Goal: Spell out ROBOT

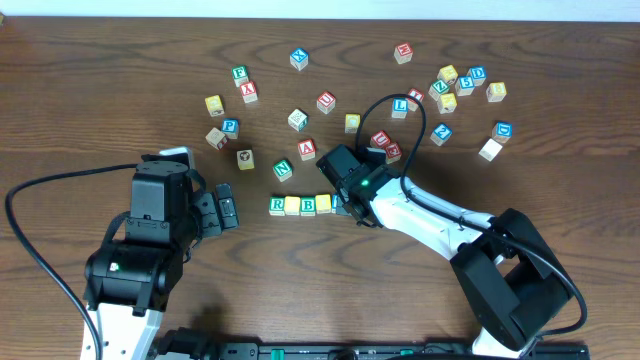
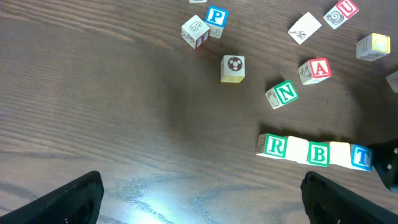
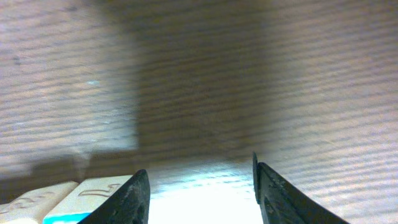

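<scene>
A row of letter blocks lies on the wooden table: R, a plain yellow face, B, another yellow face and a blue T at the right end. My right gripper is low at the row's right end. It is open, with only bare table between its fingers. The end block lies just outside its left finger. My left gripper is open and empty left of the row, its fingers wide apart.
Loose blocks are scattered behind the row: N, A, a soccer-ball block, P, U, L and several more at the back right. A black cable loops over the right arm.
</scene>
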`<state>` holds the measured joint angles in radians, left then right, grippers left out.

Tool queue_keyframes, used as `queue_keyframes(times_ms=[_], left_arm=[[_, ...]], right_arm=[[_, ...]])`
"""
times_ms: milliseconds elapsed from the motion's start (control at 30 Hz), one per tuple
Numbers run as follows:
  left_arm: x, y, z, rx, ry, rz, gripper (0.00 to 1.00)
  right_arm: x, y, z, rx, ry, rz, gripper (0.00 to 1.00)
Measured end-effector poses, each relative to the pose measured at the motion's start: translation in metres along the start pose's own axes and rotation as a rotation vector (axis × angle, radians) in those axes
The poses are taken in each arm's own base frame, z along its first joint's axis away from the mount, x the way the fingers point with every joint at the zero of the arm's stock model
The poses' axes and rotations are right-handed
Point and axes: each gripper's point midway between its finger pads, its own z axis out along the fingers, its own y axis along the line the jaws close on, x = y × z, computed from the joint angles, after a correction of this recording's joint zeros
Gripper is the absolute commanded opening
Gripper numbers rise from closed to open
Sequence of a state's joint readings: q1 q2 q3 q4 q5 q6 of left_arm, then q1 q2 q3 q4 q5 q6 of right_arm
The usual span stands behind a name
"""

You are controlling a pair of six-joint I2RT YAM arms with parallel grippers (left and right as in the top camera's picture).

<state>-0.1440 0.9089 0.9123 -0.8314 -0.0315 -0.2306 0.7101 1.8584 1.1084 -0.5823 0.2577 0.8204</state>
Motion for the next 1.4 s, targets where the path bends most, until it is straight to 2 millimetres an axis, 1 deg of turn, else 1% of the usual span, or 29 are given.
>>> queue_keyframes(times_ms=[133, 400, 567, 733, 767, 800, 833, 933, 967, 1067, 1100, 1167, 1233, 1400], left_arm=[[0.0, 0.0, 0.0, 0.0, 0.0, 0.0, 1.0], [0.0, 0.0, 0.0, 0.0, 0.0, 0.0, 1.0], [0.0, 0.0, 0.0, 0.0, 0.0, 0.0, 1.0], [0.0, 0.0, 0.0, 0.0, 0.0, 0.0, 1.0], [0.0, 0.0, 0.0, 0.0, 0.0, 0.0, 1.0], [0.0, 0.0, 0.0, 0.0, 0.0, 0.0, 1.0], [0.0, 0.0, 0.0, 0.0, 0.0, 0.0, 1.0], [0.0, 0.0, 0.0, 0.0, 0.0, 0.0, 1.0], [0.0, 0.0, 0.0, 0.0, 0.0, 0.0, 1.0], [0.0, 0.0, 0.0, 0.0, 0.0, 0.0, 1.0], [0.0, 0.0, 0.0, 0.0, 0.0, 0.0, 1.0], [0.0, 0.0, 0.0, 0.0, 0.0, 0.0, 1.0], [0.0, 0.0, 0.0, 0.0, 0.0, 0.0, 1.0], [0.0, 0.0, 0.0, 0.0, 0.0, 0.0, 1.0]], right_arm=[[-0.002, 0.006, 0.0, -0.027, -0.003, -0.012, 0.51], [-0.001, 0.006, 0.0, -0.03, 0.002, -0.022, 0.5], [-0.003, 0.0, 0.0, 0.001, -0.016, -0.025, 0.5], [-0.011, -0.007, 0.0, 0.044, -0.06, -0.021, 0.52], [-0.012, -0.007, -0.001, 0.044, -0.064, -0.02, 0.51], [-0.014, -0.006, -0.001, 0.041, -0.073, -0.018, 0.5], [-0.016, -0.004, -0.001, 0.036, -0.082, -0.014, 0.45], [-0.024, 0.002, -0.001, 0.011, -0.117, -0.004, 0.37], [-0.029, 0.006, -0.002, -0.005, -0.137, -0.007, 0.32], [-0.04, 0.016, -0.004, -0.045, -0.182, -0.005, 0.2], [-0.042, 0.019, -0.004, -0.055, -0.193, -0.003, 0.15], [-0.048, 0.025, -0.006, -0.077, -0.217, -0.004, 0.1], [-0.051, 0.028, -0.007, -0.09, -0.231, 0.0, 0.02], [-0.054, 0.031, -0.008, -0.106, -0.24, -0.001, 0.01]])
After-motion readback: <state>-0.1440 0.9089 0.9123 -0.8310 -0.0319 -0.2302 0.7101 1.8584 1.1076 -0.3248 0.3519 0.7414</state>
